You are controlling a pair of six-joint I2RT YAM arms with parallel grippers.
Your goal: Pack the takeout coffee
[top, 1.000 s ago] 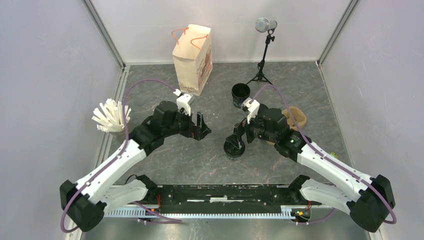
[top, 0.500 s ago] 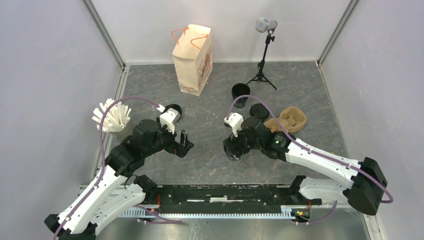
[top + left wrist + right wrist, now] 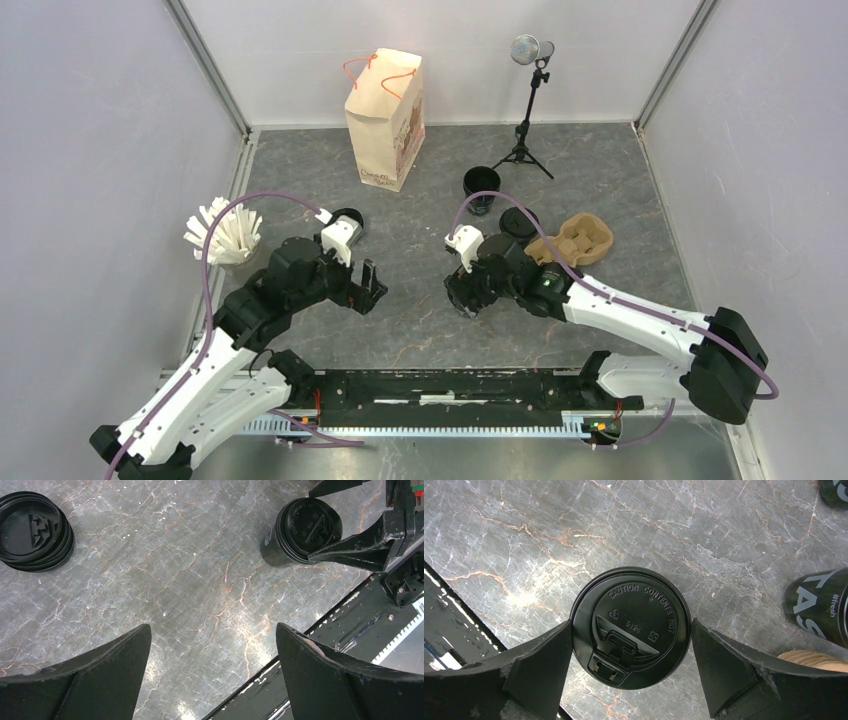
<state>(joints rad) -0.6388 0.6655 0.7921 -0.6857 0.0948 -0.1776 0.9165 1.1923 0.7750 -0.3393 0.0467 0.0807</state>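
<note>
- Right wrist view: a lidded cup stands upright on the tabletop, squarely between the fingers of the right tool. The fingers stand wide, each one right at the rim of the lid. I cannot tell whether they press on it yet. A second cup with white lettering shows at the right edge, just beside a sliver of the brown cup carrier.
- Left wrist view: the left tool is spread wide with nothing between its fingers, hanging over bare tabletop. A stack of lids lies off to its upper left. The lidded cup shows at the upper right with the other arm's fingers on either side of it.
- Top view: the right arm reaches low toward the middle of the tabletop, its tool hiding the cup. The carrier lies near, behind and to the right of it. An open cup stands further back, and the paper bag stands upright near the far wall, well apart from both arms.
- Step in hand, as I judge it: taking hold of the lidded cup. No cup sits in the carrier or visibly in the bag, so packing looks barely begun.
- Next move: press the fingers onto the cup's wall firmly enough to hold without crushing it. Then lift it straight up and carry it level to a carrier pocket.
</note>
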